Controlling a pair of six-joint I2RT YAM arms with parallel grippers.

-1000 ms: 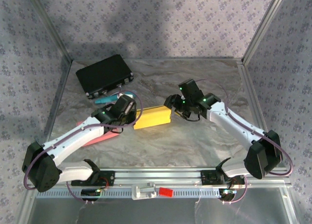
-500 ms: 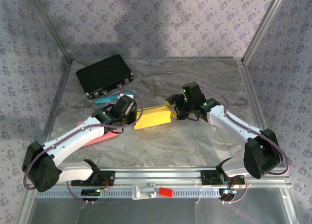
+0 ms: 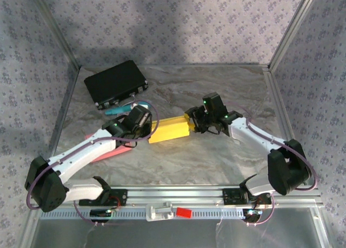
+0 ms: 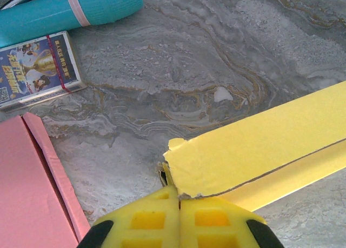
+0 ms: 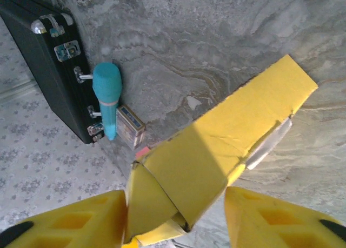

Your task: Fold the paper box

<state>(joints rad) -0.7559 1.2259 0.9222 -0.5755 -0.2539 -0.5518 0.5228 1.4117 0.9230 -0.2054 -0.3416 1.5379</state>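
the grey marble table [image 3: 216, 151] carries a yellow paper box [image 3: 170, 129]. left fingers [image 4: 146, 221] are together, clamped on its left flap; right fingers [image 5: 270, 215] stand apart around its right end.

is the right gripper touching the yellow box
Touching: in the right wrist view the end flap of the yellow box lies against one finger of the right gripper; the other finger stands clear, a gap showing.

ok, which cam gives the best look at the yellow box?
Right wrist: the yellow box runs close and nearly full length, folded end flaps visible. Top external shows most of it, but small; left wrist catches just the left part.
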